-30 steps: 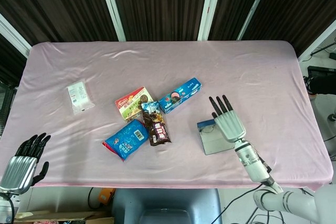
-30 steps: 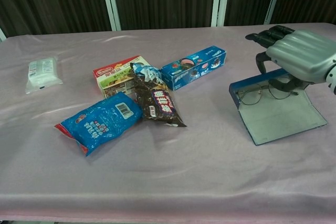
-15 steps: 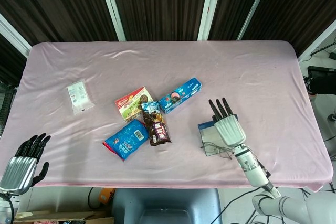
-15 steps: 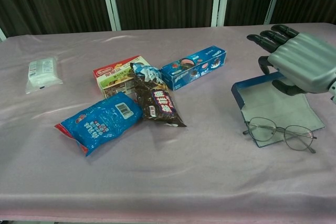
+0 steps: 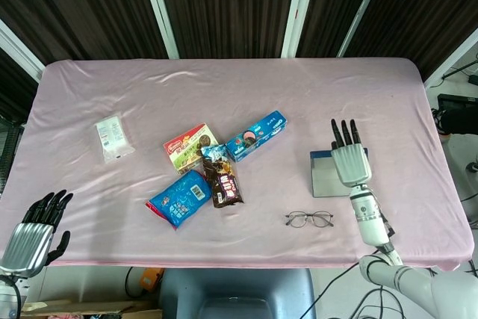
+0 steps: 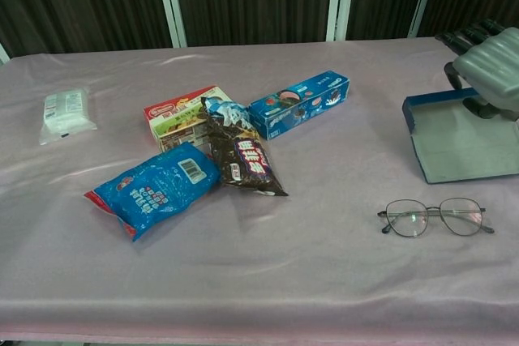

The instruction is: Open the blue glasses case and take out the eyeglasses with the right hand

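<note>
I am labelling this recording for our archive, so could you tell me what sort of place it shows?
Probably a lab or test room set up for robot trials: a table under a pink cloth, dark vertical blinds behind it, and loose cables on the floor to one side.

Each robot hand has a ribbed, silver-grey metallic back and glossy black fingers. The right robot hand [image 5: 350, 162] sits on a slim silver wrist with dark bands, joined to a white forearm; the left robot hand [image 5: 31, 234] looks alike.
</note>
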